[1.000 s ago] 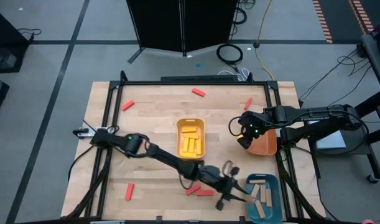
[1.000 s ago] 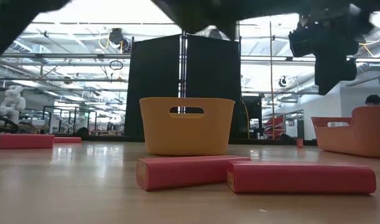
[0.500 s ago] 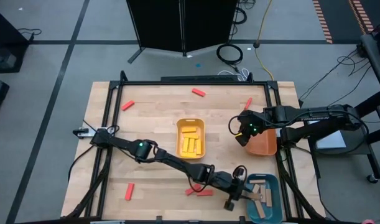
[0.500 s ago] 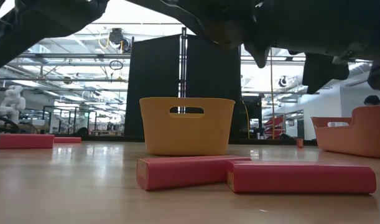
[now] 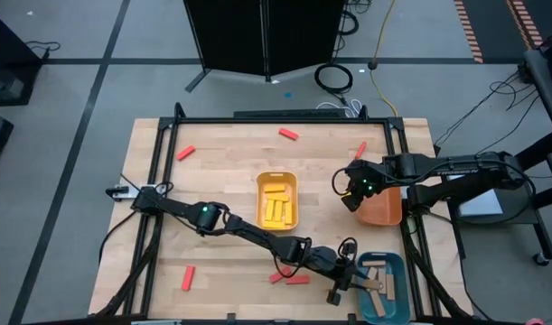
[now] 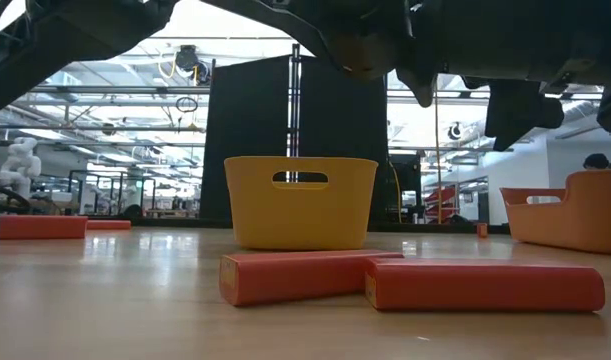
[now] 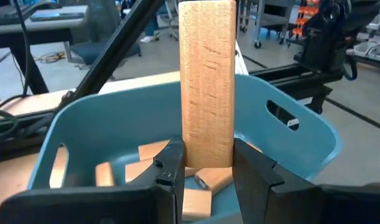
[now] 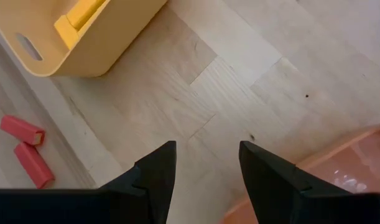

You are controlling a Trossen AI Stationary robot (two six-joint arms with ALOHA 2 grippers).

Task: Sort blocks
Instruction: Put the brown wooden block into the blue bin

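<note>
At the lower right of the high view, the left gripper (image 7: 205, 171) clamps a tan block (image 7: 206, 81) upright over the teal tray (image 7: 301, 134). The right gripper (image 8: 205, 168), fingers spread and empty, hangs beside the orange tray (image 5: 384, 209) at right.

No readable text, label, brand, number or sign for you in any view. The blocks, the trays and the table carry no markings. In the low view, pipes and cables hang in the room behind the table.
</note>
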